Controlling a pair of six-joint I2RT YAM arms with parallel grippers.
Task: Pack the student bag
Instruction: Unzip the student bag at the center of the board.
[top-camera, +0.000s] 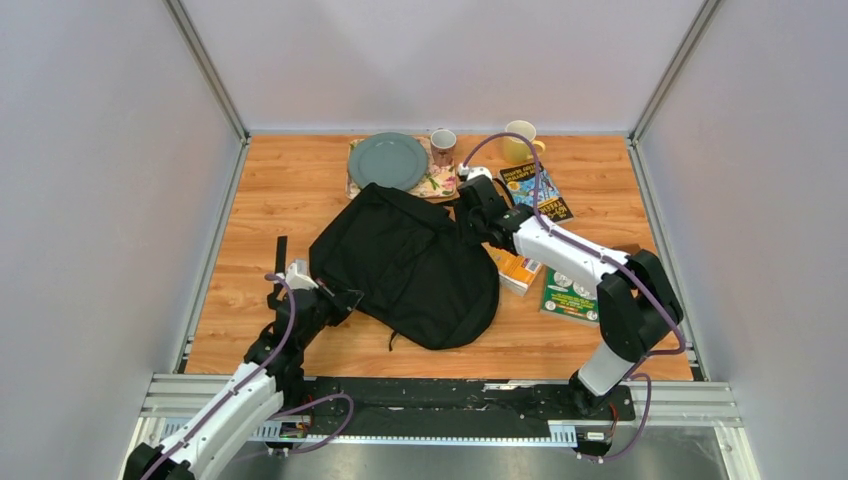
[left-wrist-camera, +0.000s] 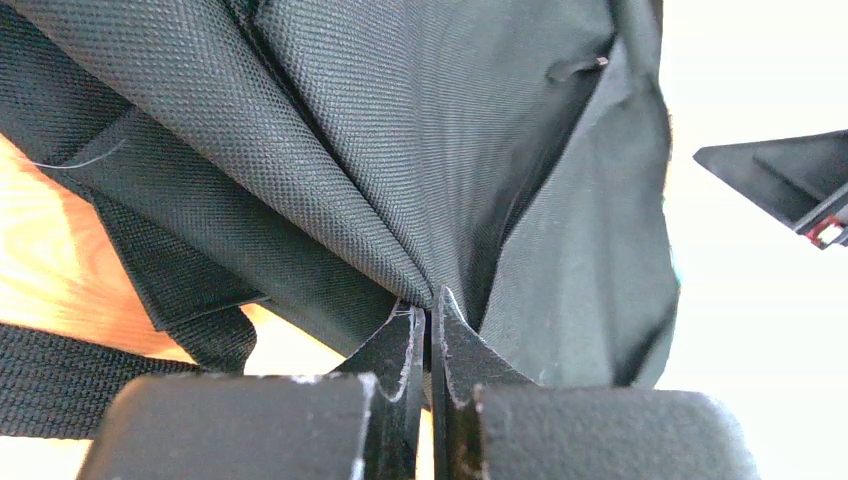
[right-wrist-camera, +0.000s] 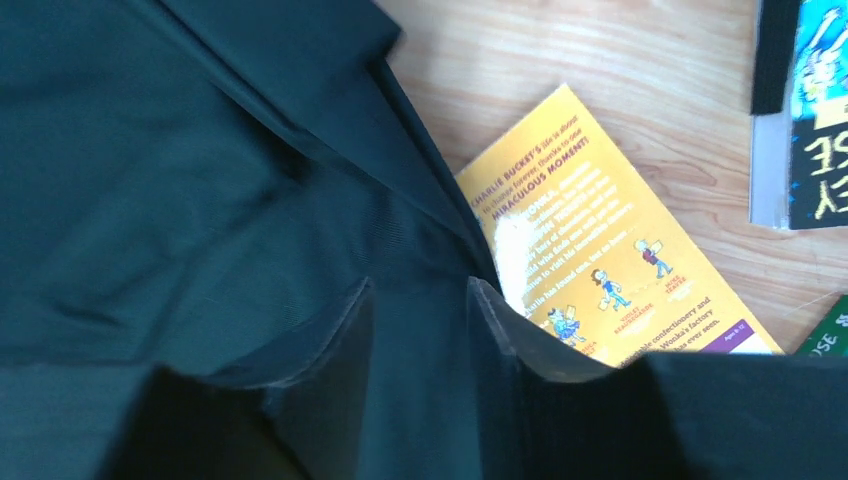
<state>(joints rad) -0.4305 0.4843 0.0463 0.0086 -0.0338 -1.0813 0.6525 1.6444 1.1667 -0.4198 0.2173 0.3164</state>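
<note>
Left gripper (left-wrist-camera: 428, 318): jaws together, clamped on a fold at the near edge of the bag (top-camera: 410, 265), which lies in the middle of the table (top-camera: 270, 200). Right gripper (right-wrist-camera: 420, 300): jaws apart, bag cloth between them at the far edge. Risk judged: the thin fold could be pulled free; the unheld far edge could sag. Yellow book (right-wrist-camera: 590, 230), just beside: "MIRACULOUS MOMENT!" is legible.

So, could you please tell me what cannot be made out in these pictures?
- Student bag opening: top view, folded fabric hides it.
- Yellow book: right wrist view, bag covers its left edge.
- Green book: right wrist view, cut off by the frame edge.
- Placemat: top view, plate covers most.
</note>
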